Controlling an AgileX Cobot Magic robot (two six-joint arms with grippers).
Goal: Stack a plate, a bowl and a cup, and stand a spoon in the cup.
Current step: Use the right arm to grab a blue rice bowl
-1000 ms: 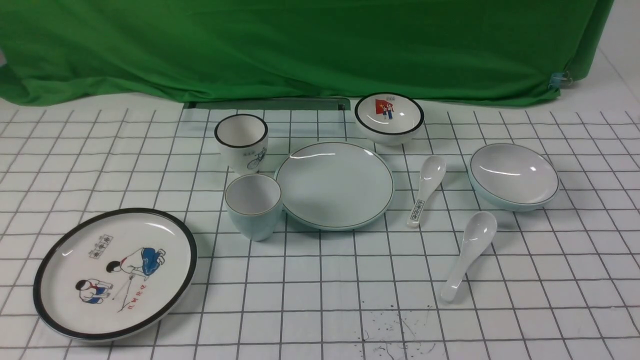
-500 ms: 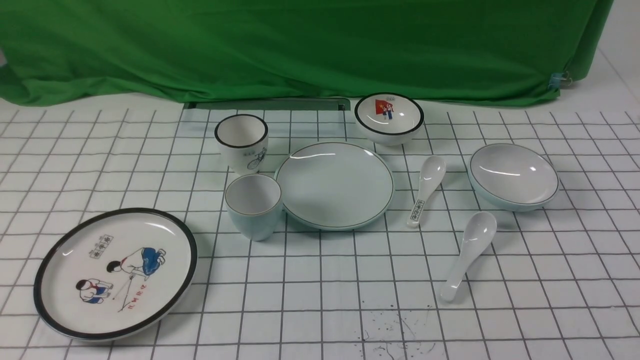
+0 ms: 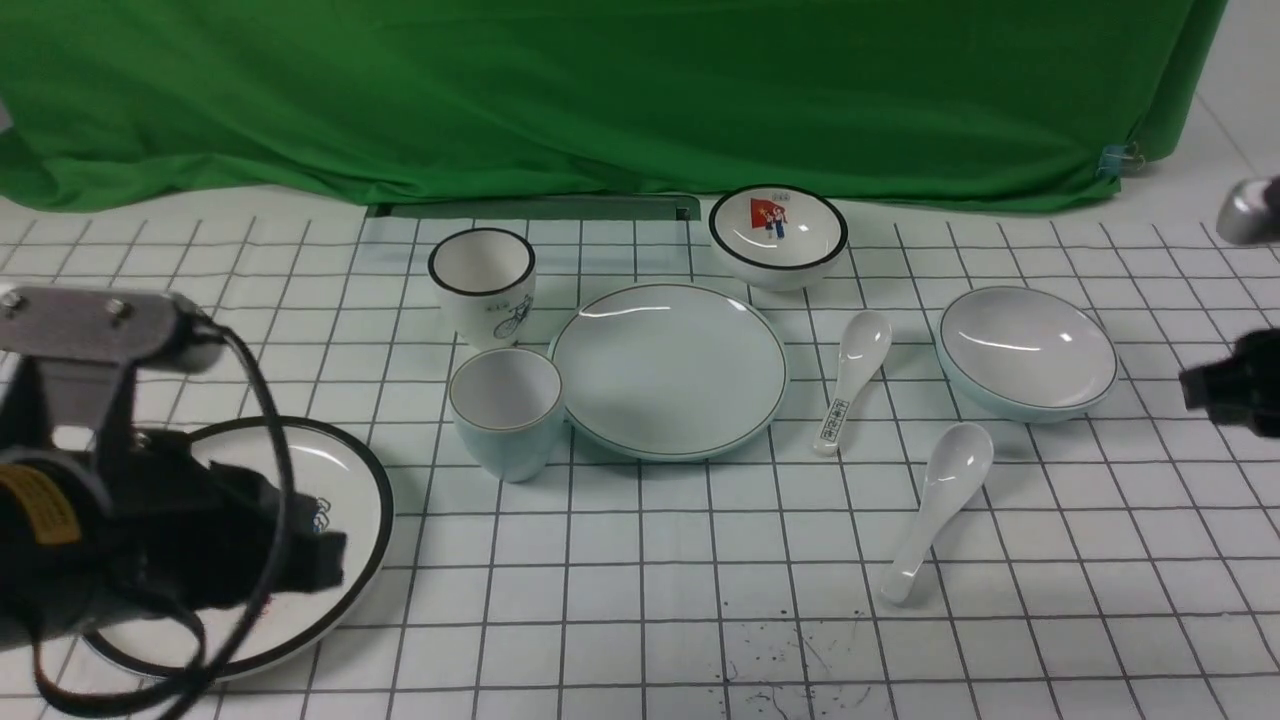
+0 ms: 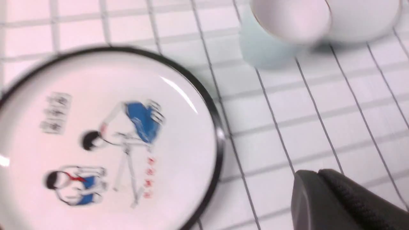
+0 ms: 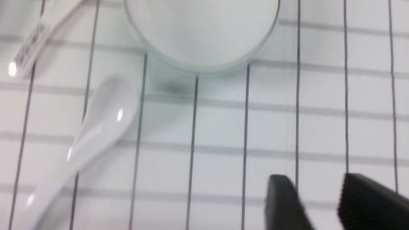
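The pale blue-green plate (image 3: 668, 370) lies at the table's middle, with the plain cup (image 3: 505, 410) upright at its left edge. The plain bowl (image 3: 1027, 350) sits to the right. The plain white spoon (image 3: 940, 505) lies in front of the bowl. My left gripper (image 3: 320, 560) hovers over the cartoon plate, left of the cup; the left wrist view shows it (image 4: 319, 174) shut and empty, with the cup (image 4: 265, 48) ahead. My right gripper (image 3: 1200, 385) is at the right edge beside the bowl; it (image 5: 319, 191) is open and empty, with the bowl (image 5: 201, 28) and spoon (image 5: 96, 127) ahead.
A large black-rimmed cartoon plate (image 3: 372, 500) lies front left, partly under my left arm. A bicycle cup (image 3: 483, 285) and a black-rimmed picture bowl (image 3: 778, 235) stand behind the plate. A spoon with black characters (image 3: 850, 385) lies between plate and bowl. Green cloth hangs behind.
Both arms have come into the front view: the left over the cartoon plate, the right at the right edge beside the bowl. The dishes have not moved.
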